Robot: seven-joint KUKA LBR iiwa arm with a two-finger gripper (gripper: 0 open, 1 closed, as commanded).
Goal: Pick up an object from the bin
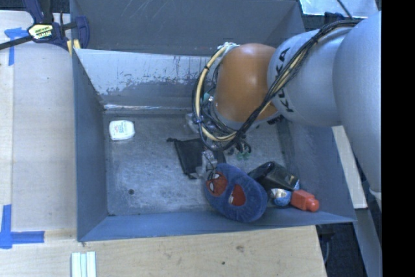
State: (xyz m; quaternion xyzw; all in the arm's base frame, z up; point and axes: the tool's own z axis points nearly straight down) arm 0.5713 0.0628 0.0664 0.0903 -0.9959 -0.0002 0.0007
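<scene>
- The arm (324, 74) is reaching into the grey metal bin (87, 139) from the right, with its orange wrist cover (243, 81) hanging over the middle of the bin floor.
- A bundle of yellow and black cables (206, 107) is looping around the cover's left side and down toward the gripper.
- The gripper (207, 165) is sitting low over the floor, just below the cover. The cables and shadow are hiding its tip, so I cannot tell whether it is apart or together.
- A flat black piece (187, 156) is lying on the middle of the floor, just left of the gripper. Whether the two are touching cannot be told.
- A blue plush thing with red patches (238, 194) is lying against the near wall, just beneath the gripper.
- To the plush thing's right, a black block (275, 175), a small blue ball (280, 196) and an orange-red piece (305, 202) are crowding the near right corner.
- A small white tag-like thing (121, 130) is lying well apart, at the floor's far left.
</scene>
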